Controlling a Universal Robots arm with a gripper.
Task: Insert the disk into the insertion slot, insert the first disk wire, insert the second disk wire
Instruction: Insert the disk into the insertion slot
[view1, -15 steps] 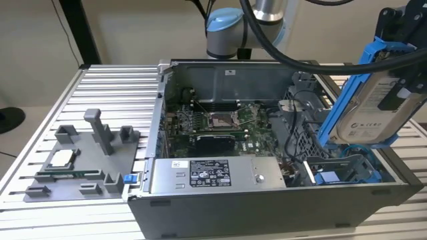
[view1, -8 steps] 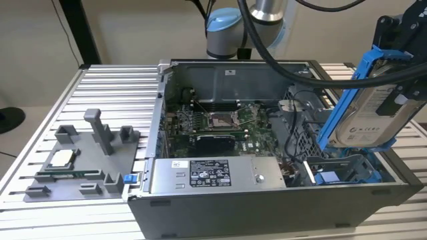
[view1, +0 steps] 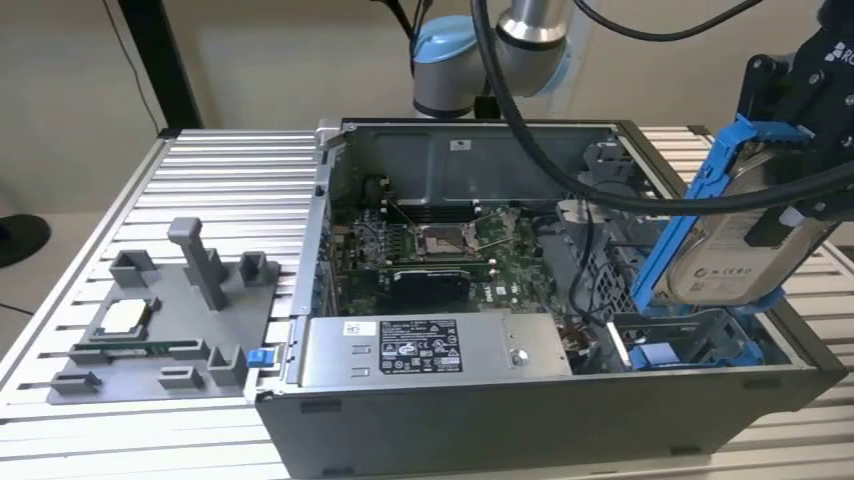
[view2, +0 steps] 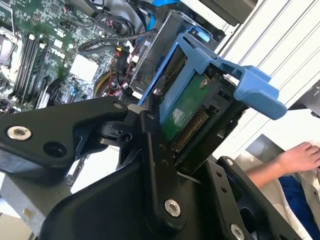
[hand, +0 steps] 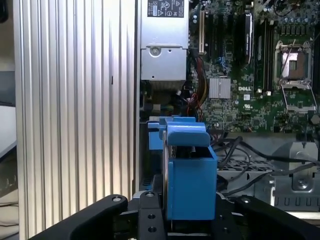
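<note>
This is looking like a robotics lab bench: a ribbed silver aluminium table (view1: 227, 180) is carrying an open grey metal computer case (view1: 534, 420) beneath the black pincer (view1: 790, 185), with a grey plastic fixture tray (view1: 174, 312) lying well aside.

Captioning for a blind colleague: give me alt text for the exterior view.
Black jaws hold the disk, tilted in its blue carrier, above the insertion slot at the exterior view's right of an open computer case. A grey fixture tray lies to the exterior view's left.
</note>
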